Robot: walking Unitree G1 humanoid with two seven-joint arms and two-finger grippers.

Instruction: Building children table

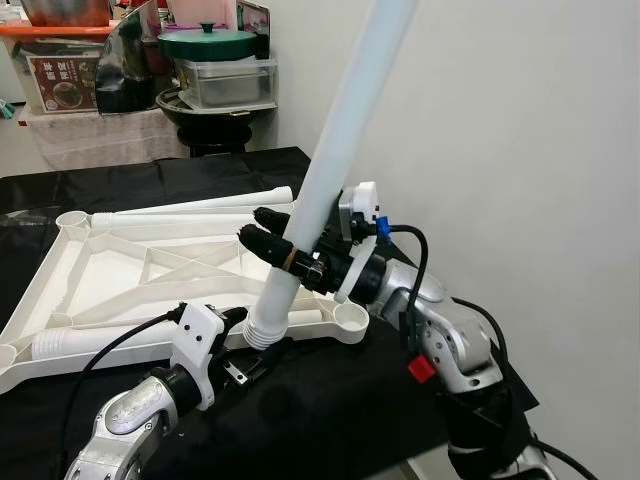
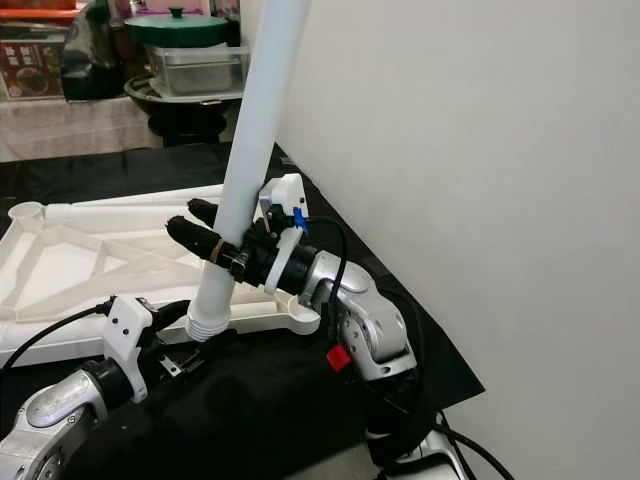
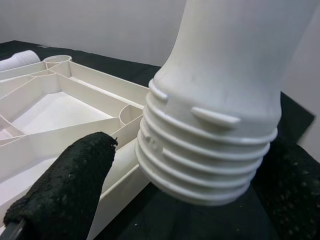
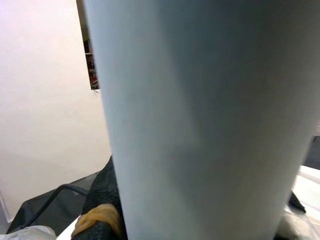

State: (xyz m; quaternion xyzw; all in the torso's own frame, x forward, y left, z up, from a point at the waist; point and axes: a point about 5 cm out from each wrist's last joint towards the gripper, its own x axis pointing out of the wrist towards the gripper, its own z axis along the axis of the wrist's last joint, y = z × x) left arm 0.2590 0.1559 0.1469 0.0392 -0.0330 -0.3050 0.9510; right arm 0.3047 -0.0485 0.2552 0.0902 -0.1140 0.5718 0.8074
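The right gripper (image 1: 268, 232) is clamped around a long white table leg (image 1: 330, 160), its two black fingers closing on the tube a little above the threaded end (image 1: 265, 331), and it holds the leg tilted, top leaning to the far right. The left gripper (image 3: 150, 200) sits low and near, its fingers standing apart on either side of the threads without pinching them. The threaded end hovers at the near right edge of the upturned white tabletop (image 1: 60, 300), just left of the round corner socket (image 1: 351, 318) and not seated in it. The likeliest trouble, as I judge it, is the tilt: pushed down at this angle the threads would catch on the socket rim or cross-thread, and the light tabletop could slide on the black cloth (image 1: 330, 420). A long leg gripped so low also has leverage to twist in the fingers, and its top passes close to the wall (image 1: 520, 130) on the right. Another leg (image 1: 190, 208) lies along the far side of the tabletop. The leg's top runs out of frame, the right wrist view is mostly blank tube, and whether the threads touch the tabletop edge I cannot tell.
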